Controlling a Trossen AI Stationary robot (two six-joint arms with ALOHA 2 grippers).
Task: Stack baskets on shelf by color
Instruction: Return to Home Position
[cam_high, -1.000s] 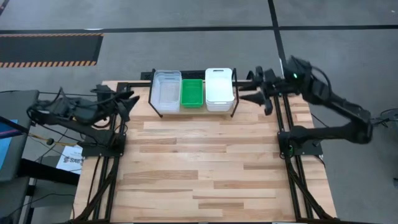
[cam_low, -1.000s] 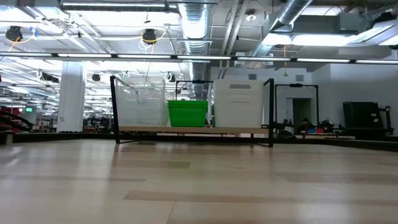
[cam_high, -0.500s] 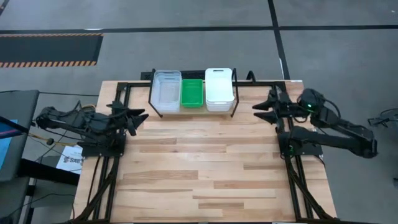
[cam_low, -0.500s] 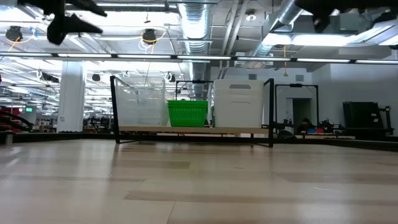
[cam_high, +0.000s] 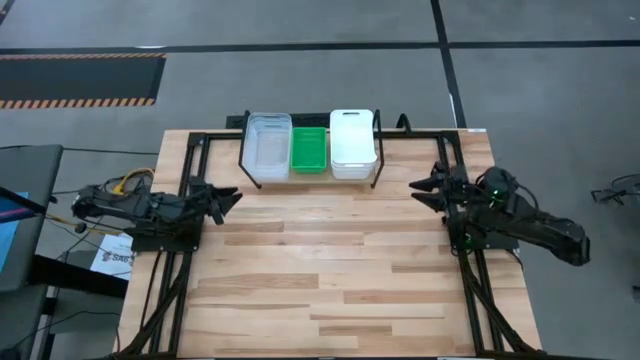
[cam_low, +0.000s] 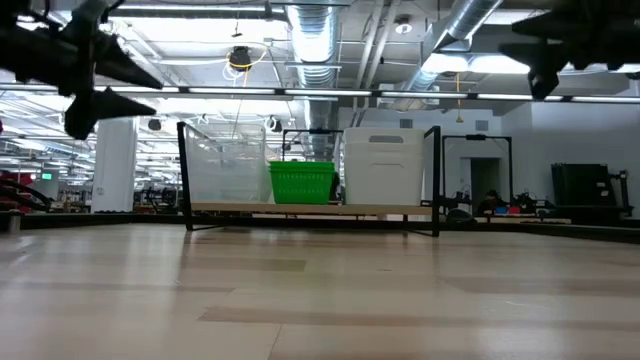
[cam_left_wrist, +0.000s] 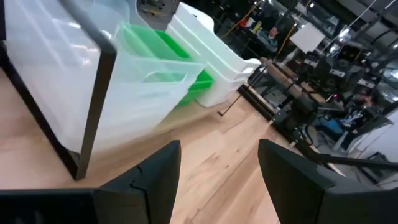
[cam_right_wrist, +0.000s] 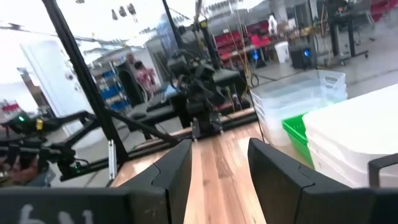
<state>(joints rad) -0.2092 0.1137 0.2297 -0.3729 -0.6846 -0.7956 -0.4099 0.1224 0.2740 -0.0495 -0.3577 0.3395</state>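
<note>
The black shelf (cam_high: 243, 160) stands at the table's far edge. On it, side by side on their bottoms, stand a stack of clear baskets (cam_high: 268, 148), green baskets (cam_high: 308, 150) and a stack of white baskets (cam_high: 353, 143). The same baskets show in the low view: clear (cam_low: 225, 170), green (cam_low: 301, 183), white (cam_low: 383, 165). My left gripper (cam_high: 230, 196) hovers open over the table's left side, pointing toward the table's middle. My right gripper (cam_high: 420, 187) hovers open over the right side, facing it. Neither holds anything; both pairs of fingers stand apart in the wrist views, left gripper (cam_left_wrist: 217, 168) and right gripper (cam_right_wrist: 221, 162).
Black frame rails (cam_high: 190, 190) run along the table's left and right sides under the arms. Bare wooden tabletop (cam_high: 320, 260) lies in front of the shelf. The room beyond holds racks, machines and a person (cam_right_wrist: 146, 78) far off.
Both arms have sunk and drawn back from the shelf's ends toward the table's near edge, folding in over their bases, each wrist rolling a little. Their fingers have kept the same gap. The baskets and the shelf have stayed where they were.
</note>
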